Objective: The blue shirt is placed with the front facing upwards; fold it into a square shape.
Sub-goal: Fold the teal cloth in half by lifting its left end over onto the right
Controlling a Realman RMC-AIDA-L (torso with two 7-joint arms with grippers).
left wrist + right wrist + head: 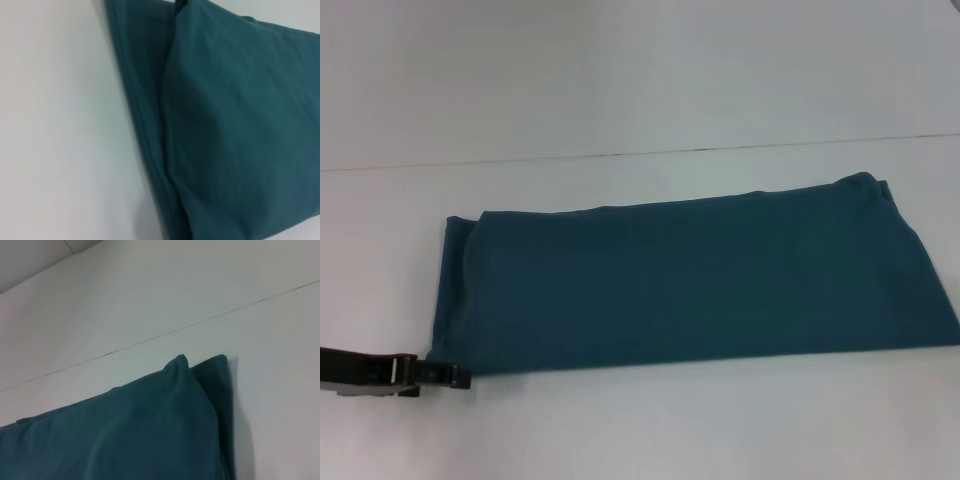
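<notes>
**Blue shirt folded to a long band; left gripper at its near left corner**

On the white table [620, 90] the blue shirt [690, 285] lies flat as a long horizontal band, plain teal side up, with no lettering showing. It spans from left of centre to the right edge of the head view. Its far edge runs just below a thin dark seam line [720, 149] that crosses the table surface.

Shirt condition:
- The left end is a rounded fold; the left wrist view shows at least two stacked layers there, the upper one set slightly back from the lower edge.
- The right end tapers to a far corner; the right wrist view shows two layered tips at that corner, one just behind the other.
- The near edge is straight and lies flat on the table.

Left gripper [455, 377]: low over the table at the lower left of the head view, its dark tip just beside the shirt's near left corner. The jaws are open; whether they touch the fabric cannot be told.

Right gripper: not visible in any view
</notes>
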